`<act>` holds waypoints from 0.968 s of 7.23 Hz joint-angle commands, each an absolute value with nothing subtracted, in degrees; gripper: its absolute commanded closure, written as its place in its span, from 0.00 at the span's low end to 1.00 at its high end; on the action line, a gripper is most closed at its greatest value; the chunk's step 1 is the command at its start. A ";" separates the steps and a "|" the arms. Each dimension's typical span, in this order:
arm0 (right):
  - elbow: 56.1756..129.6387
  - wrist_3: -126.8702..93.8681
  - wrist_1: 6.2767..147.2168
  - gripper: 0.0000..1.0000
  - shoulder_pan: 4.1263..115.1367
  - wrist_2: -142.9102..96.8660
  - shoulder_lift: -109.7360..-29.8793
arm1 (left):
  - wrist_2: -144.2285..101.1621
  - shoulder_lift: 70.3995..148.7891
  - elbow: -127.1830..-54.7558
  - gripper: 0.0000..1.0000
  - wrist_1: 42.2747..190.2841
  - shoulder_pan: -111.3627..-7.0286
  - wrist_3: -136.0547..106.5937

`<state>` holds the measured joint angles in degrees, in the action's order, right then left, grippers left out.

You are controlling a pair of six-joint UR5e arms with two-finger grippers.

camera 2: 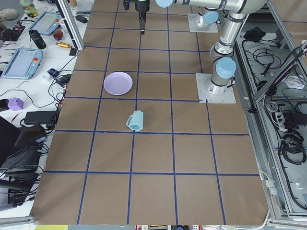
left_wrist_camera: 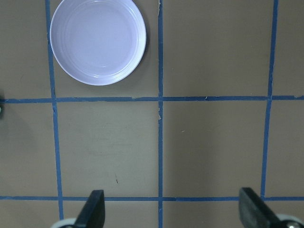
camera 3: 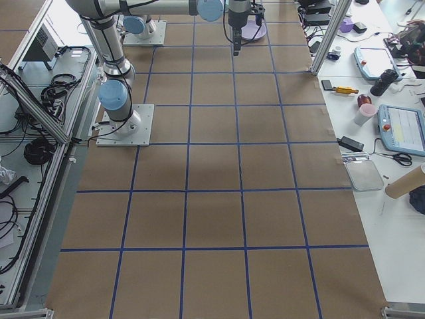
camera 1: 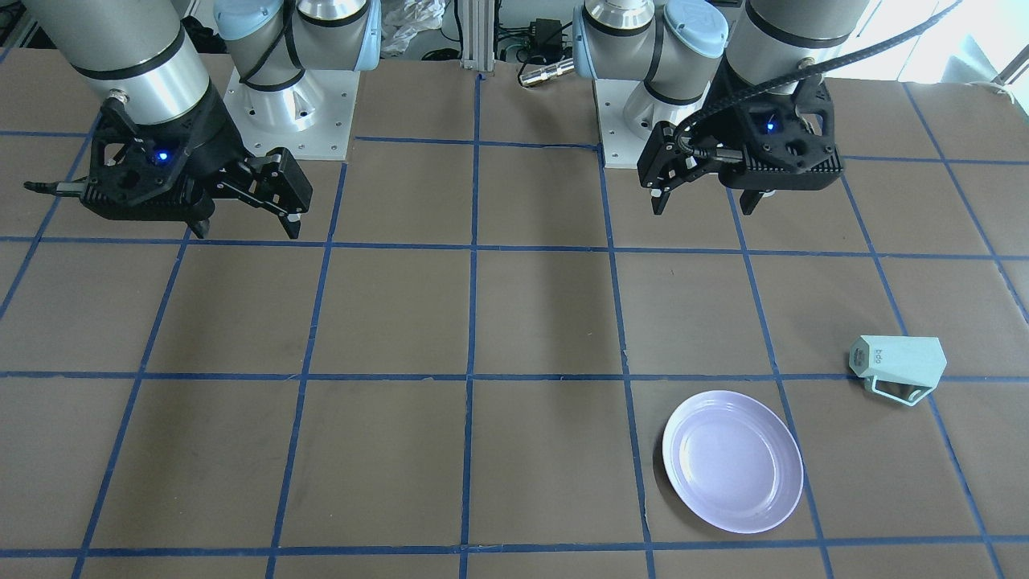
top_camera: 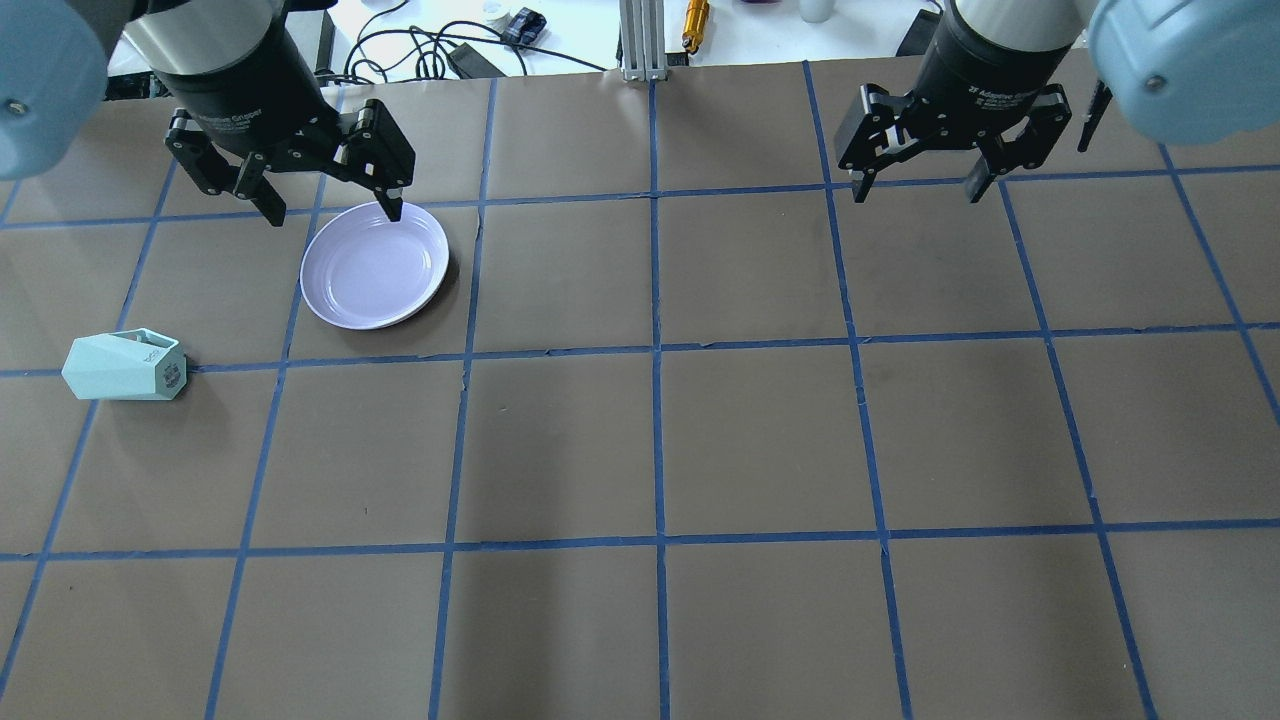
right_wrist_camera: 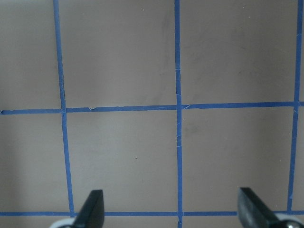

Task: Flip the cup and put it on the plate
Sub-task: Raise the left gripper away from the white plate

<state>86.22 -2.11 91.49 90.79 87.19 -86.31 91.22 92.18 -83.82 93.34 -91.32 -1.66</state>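
Observation:
The pale mint-green cup (camera 1: pixel 900 366) lies on its side on the brown table, with its marked base toward the table's middle and its handle toward the far side; it also shows in the overhead view (top_camera: pixel 125 367) and the exterior left view (camera 2: pixel 135 120). The lavender plate (camera 1: pixel 733 461) sits empty a short way from it, and shows in the overhead view (top_camera: pixel 375 265) and the left wrist view (left_wrist_camera: pixel 98 40). My left gripper (camera 1: pixel 707 201) (top_camera: pixel 335 212) (left_wrist_camera: pixel 173 213) hangs open and empty above the table, back from the plate toward my base. My right gripper (camera 1: pixel 241 221) (top_camera: pixel 917 190) (right_wrist_camera: pixel 173 213) is open and empty over bare table.
The table (top_camera: pixel 760 440) is brown board marked with a blue tape grid. The two arm bases (camera 1: pixel 289 104) (camera 1: pixel 635 121) stand at its robot side. Cables, tablets and small tools lie on the white bench (camera 2: pixel 33 62) beyond the far edge.

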 commanded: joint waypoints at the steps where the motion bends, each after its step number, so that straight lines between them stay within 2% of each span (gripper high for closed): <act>1: 86.22 -2.11 91.49 0.00 90.79 87.19 -86.31 | 91.14 92.20 -83.76 0.00 93.34 -91.32 -1.58; 7: 86.22 -2.11 91.49 0.00 90.79 87.19 -86.31 | 91.84 92.02 -83.85 0.00 93.43 -91.14 -0.53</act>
